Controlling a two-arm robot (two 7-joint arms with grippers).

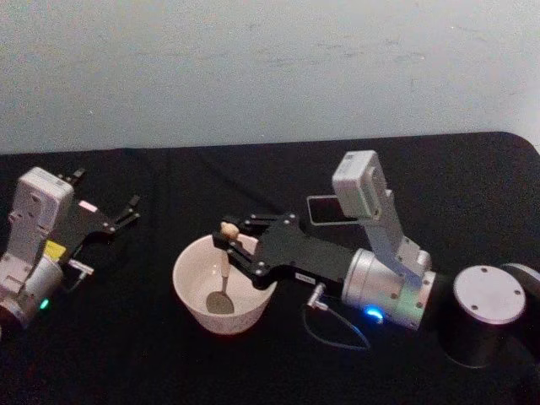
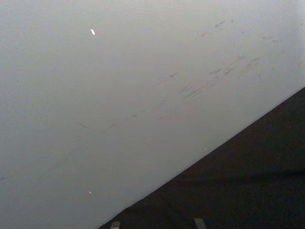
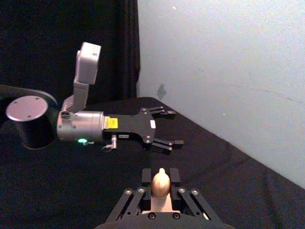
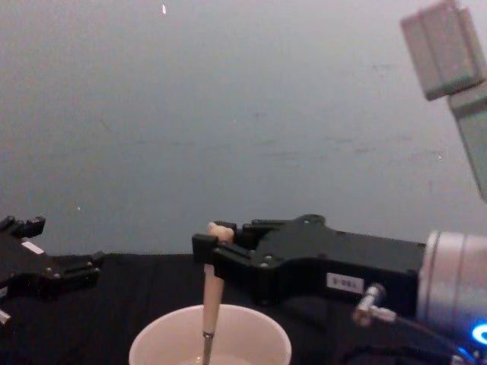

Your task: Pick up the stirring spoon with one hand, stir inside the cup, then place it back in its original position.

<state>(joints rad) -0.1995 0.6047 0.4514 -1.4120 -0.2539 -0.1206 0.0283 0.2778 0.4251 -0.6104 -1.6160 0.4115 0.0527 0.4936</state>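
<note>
Right gripper (image 1: 229,237) pinched stirring spoon (image 1: 226,277) high on beige handle, just under bear knob, directly above cup (image 1: 182,272). Stem hung upright, tip low inside cup. Spoon judged light, stiff, slim, apt to swivel in pinch; handle better hold than slick stem. Left gripper (image 1: 103,192) lay left of cup, well apart, fingers spread. Head view showed tip inside cup. Chest view showed stem upright. Right wrist view showed knob between pads.

Black table (image 1: 126,354) bears the cup (image 1: 202,312) (holder box (image 1: 323,211) behind)
</note>
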